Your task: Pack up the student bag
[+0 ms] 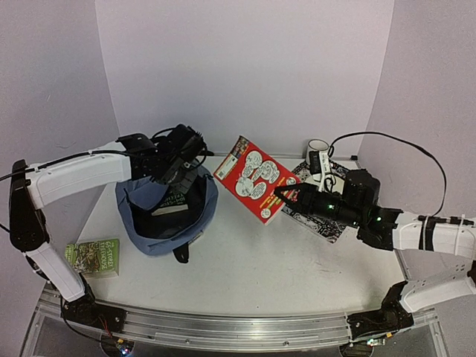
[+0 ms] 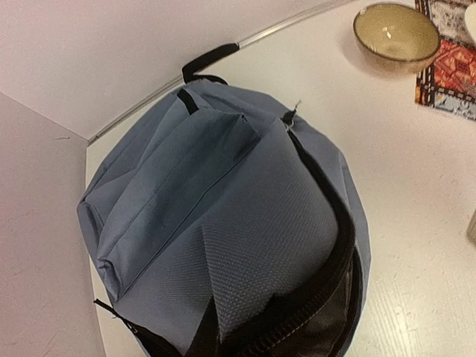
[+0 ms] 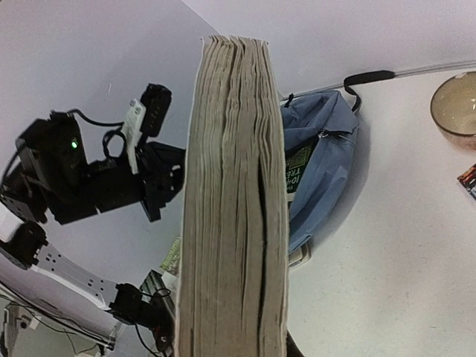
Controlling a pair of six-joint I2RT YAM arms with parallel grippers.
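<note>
At frame left, a green book (image 1: 172,201) is packed in the student bag (image 1: 160,227) beside the closed left gripper (image 1: 182,167); the red comic (image 1: 255,177) held by the right gripper (image 1: 286,195) is not yet.

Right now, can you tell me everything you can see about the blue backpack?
The student bag is soft slate-blue fabric with black zips, straps and a black carry loop. It lies slumped on the left of the white table, its main zip open. A green book sits inside. The left claw, shut, is at its far rim; whether it pinches the fabric is unclear.
</note>
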